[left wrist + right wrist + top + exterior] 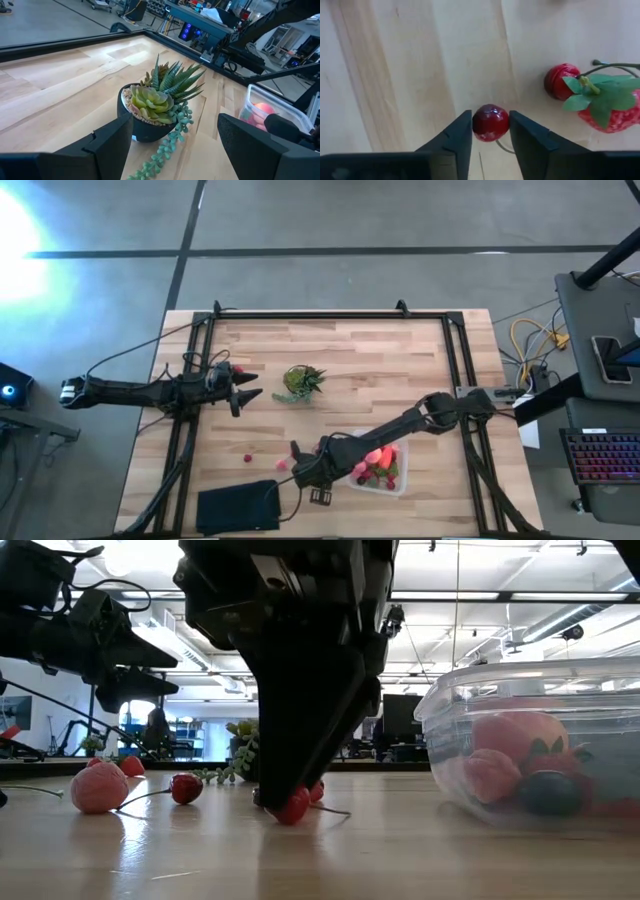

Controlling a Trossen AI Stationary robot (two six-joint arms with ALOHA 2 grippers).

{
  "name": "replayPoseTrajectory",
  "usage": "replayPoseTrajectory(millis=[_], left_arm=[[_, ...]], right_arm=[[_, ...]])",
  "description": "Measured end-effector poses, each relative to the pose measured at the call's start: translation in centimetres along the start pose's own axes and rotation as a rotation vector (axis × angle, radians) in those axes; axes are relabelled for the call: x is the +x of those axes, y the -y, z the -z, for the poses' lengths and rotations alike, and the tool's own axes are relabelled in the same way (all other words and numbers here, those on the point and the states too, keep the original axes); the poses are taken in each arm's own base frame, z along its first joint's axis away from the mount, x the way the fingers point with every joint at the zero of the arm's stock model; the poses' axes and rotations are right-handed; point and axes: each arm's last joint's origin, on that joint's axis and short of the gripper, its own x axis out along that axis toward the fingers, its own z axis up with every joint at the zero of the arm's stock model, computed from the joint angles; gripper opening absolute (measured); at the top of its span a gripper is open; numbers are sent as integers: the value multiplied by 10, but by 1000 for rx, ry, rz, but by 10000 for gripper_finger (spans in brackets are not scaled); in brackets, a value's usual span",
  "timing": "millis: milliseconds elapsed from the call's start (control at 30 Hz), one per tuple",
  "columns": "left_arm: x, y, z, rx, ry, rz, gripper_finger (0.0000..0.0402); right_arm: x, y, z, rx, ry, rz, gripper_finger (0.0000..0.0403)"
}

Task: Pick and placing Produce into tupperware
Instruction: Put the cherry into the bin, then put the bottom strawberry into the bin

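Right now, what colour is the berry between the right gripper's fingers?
Dark red berry, clearest in the right wrist view.

Lighting bright, from ceiling strip lamps in the low view, with white glare at the high view's left edge, soft sheen on the pale wooden table [200, 850], and near dark gripper fingers [115, 145] blurred in wrist views.

Honestly can't read any text, labels, brand names or numbers anywhere here, not on the table stuff, the arms, or the gear in the room behind.
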Motion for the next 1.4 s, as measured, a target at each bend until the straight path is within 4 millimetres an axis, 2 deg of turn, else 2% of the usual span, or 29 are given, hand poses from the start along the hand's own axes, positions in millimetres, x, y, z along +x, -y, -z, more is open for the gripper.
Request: replayPoseTrajectory(millis=[267,333,433,533,633,700,833,933,1067,1233,1400], left_arm=[[0,0,0,0,0,-1,277],[0,0,0,0,-1,0,277],[0,0,0,0,-1,0,277],[0,0,0,0,-1,0,277],[0,0,0,0,0,0,277],[0,0,0,0,0,0,277],[0,0,0,0,-1,-1,277],[0,0,0,0,0,0,277],[0,0,0,0,0,0,277],[0,0,0,0,0,0,277],[0,0,0,0,-1,-1,277]], right_arm=[[-1,1,0,1,11,20,93],[-6,0,-1,1,-2,28,93],[-28,-3,-6,1,-12,40,93],[-64,-8,-8,19,12,72,93],[-96,-11,-2,111,14,123,95],[-104,-11,8,204,-66,159,101],[-96,-16,31,365,-200,247,121],[-90,-22,40,476,-211,272,140],[-79,-19,48,607,-203,355,163],[-65,-12,56,656,-241,422,177],[-69,-12,58,699,-252,423,195]])
